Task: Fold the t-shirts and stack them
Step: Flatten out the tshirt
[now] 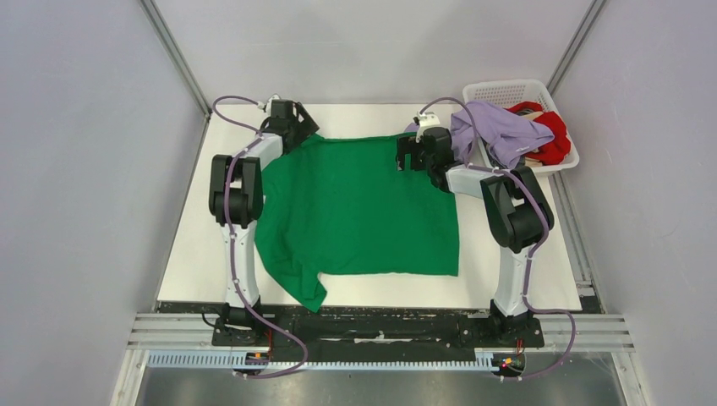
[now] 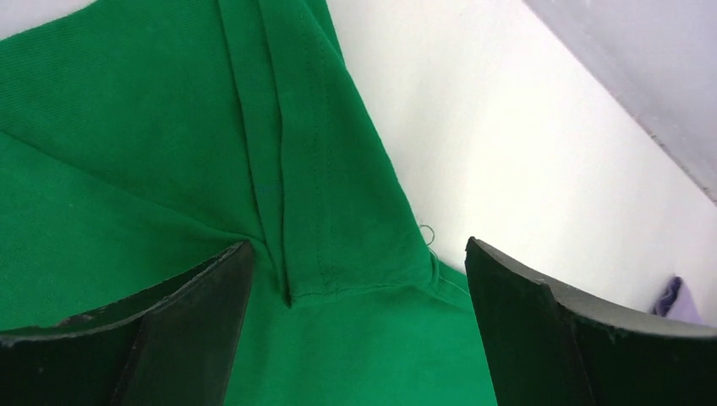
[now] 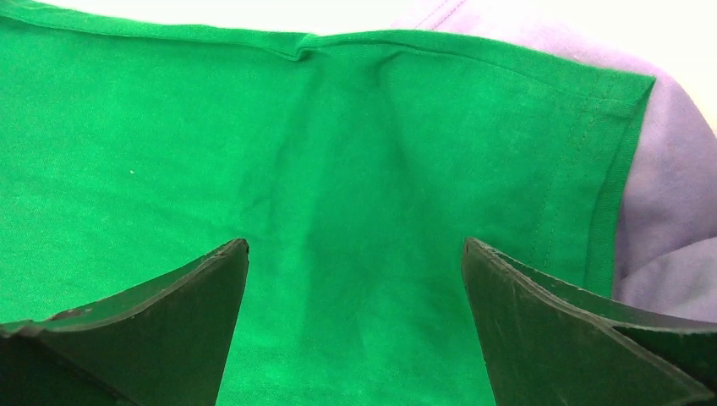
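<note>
The bright green t-shirt point(image 1: 359, 211) lies spread flat on the white table point(image 1: 355, 118). My left gripper point(image 1: 292, 118) is open over its far left corner, where a folded sleeve hem point(image 2: 330, 211) lies between the jaws. My right gripper point(image 1: 414, 152) is open over its far right corner point(image 3: 355, 194), fingers apart on flat cloth. The pale lavender t-shirt point(image 1: 495, 131) hangs out of the basket over the table and shows under the green edge in the right wrist view point(image 3: 668, 194). The red t-shirt point(image 1: 551, 131) lies in the basket.
The white lattice basket point(image 1: 499, 89) stands at the far right corner, beside the right arm. Grey walls close in the table at back and sides. A green sleeve point(image 1: 309, 292) hangs over the near table edge by the left arm's base.
</note>
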Robot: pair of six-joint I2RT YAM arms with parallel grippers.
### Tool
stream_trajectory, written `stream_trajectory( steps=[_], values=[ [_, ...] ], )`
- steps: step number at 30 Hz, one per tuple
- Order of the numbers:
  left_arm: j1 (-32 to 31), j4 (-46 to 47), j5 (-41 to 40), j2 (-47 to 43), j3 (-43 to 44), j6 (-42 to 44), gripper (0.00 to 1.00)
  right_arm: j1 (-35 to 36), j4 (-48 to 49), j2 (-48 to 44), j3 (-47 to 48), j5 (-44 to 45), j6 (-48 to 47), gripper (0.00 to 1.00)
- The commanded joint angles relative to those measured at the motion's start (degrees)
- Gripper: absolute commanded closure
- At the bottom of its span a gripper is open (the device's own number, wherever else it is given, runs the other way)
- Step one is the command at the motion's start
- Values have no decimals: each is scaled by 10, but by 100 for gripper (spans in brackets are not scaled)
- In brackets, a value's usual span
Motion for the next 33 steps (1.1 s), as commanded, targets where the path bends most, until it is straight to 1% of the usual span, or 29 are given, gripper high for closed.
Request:
stream_trajectory(
  steps=[1, 3, 9, 12, 23, 30, 33],
  values=[
    [2, 40, 32, 26, 30, -38, 0, -5, 9, 8, 11, 7, -5, 2],
    [2, 51, 49, 27, 29, -44, 0, -5, 6, 10, 12, 5, -6, 2],
    [2, 60, 38, 6, 7, -49, 0, -5, 2, 10, 8, 9, -8, 2],
    [2, 85, 55, -6, -9, -43, 5, -5, 1, 10, 7, 11, -7, 2],
    [2, 90, 68, -4, -5, -46, 10, -5, 2, 14, -5, 11, -5, 2],
    [1, 87, 63, -33, -31, -39, 17, -5, 3, 14, -10, 11, -4, 2],
    [1, 66, 63, -37, -29, -37, 21, -5, 3, 14, -14, 11, -5, 2]
  ],
)
